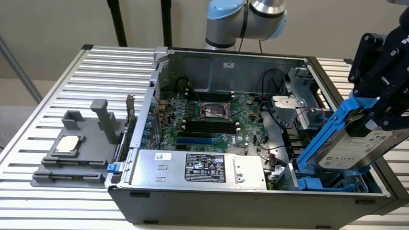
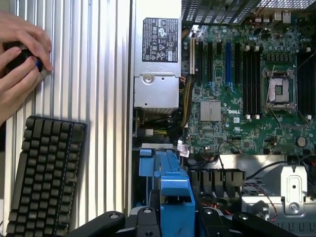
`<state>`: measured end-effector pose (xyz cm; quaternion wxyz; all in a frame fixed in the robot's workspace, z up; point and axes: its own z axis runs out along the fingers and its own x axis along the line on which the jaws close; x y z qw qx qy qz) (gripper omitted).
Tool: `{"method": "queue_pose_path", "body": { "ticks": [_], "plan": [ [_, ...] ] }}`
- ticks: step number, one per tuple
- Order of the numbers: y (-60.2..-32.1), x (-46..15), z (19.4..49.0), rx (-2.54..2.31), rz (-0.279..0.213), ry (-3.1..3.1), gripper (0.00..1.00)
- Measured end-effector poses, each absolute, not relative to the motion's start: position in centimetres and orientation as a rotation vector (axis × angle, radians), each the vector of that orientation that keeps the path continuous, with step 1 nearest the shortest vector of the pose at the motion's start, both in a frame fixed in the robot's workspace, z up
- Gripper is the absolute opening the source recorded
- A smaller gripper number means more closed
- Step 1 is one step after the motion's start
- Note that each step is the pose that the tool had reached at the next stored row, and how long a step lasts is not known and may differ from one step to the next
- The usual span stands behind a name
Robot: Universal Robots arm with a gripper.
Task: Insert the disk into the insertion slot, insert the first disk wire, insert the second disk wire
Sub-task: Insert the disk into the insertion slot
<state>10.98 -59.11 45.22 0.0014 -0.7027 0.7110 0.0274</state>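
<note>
My gripper (image 1: 383, 112) is shut on the disk (image 1: 357, 146), a silver-grey drive with a white label in a bright blue carrier bracket (image 1: 326, 139). The disk hangs tilted over the front corner of the open computer case on the exterior view's right. Its lower end dips toward the insertion slot (image 1: 329, 183), a grey bay with blue fittings. In the wrist view the blue carrier (image 2: 170, 192) sits between the black fingers (image 2: 143, 219) of the gripper (image 2: 175, 222). Thin red and black wires (image 2: 256, 197) lie beside the bay; I cannot tell whether they are the disk wires.
The silver power supply (image 1: 198, 167) fills the case's near side, with the motherboard (image 1: 211, 120) behind it. A grey fixture (image 1: 70, 148) stands on the slatted table at the exterior view's left. A keyboard (image 2: 44, 177) and a person's hands (image 2: 19, 54) are beside the case.
</note>
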Motion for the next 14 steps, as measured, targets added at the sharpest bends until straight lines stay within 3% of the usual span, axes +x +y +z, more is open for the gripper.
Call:
{"method": "queue_pose_path", "body": {
  "ticks": [14],
  "plan": [
    [-59.35,10.76,44.75,-2.219,0.088,2.208,0.33]
  ]
}}
